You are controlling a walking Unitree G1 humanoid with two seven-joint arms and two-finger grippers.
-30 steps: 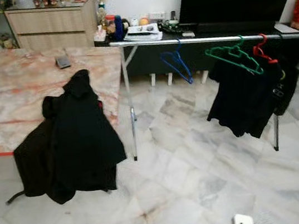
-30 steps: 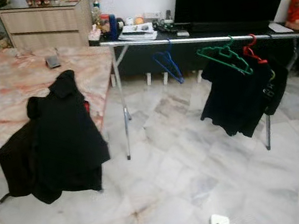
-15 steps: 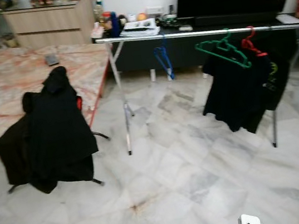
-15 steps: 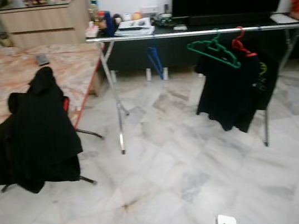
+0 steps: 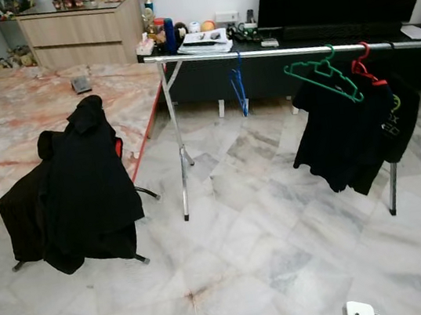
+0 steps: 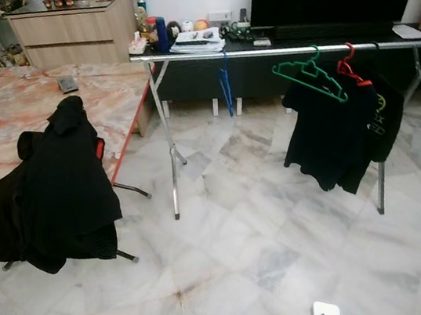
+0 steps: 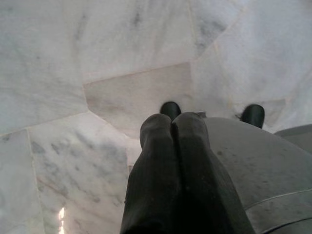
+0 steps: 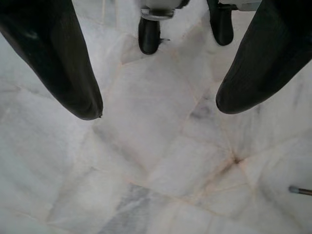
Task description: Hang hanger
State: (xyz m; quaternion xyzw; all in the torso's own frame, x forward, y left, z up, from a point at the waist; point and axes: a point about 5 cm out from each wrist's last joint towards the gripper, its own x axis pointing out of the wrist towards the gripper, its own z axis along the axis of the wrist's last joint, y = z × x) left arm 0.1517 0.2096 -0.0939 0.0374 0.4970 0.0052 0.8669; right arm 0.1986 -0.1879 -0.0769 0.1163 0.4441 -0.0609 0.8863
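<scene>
A silver clothes rail (image 5: 282, 52) crosses the room ahead. On it hang a blue hanger (image 5: 239, 87), a green hanger (image 5: 323, 76) and a red hanger (image 5: 364, 69) carrying a black shirt (image 5: 350, 136). A black jacket (image 5: 73, 190) on a red hanger is draped over a chair in front of the marble table (image 5: 8, 132) at the left. My left gripper (image 7: 173, 127) hangs over the floor with its fingers pressed together and empty. My right gripper (image 8: 158, 107) points at the floor with its fingers wide apart.
Marble tile floor (image 5: 271, 243) lies between me and the rail. A dark TV console (image 5: 271, 33) with bottles and papers stands behind the rail, a wooden cabinet (image 5: 81, 34) at the back left. A white part of my own body (image 5: 359, 313) shows at the bottom edge.
The camera has shifted and steadied; the blur is gone. The rail, hangers and jacket stay where they were.
</scene>
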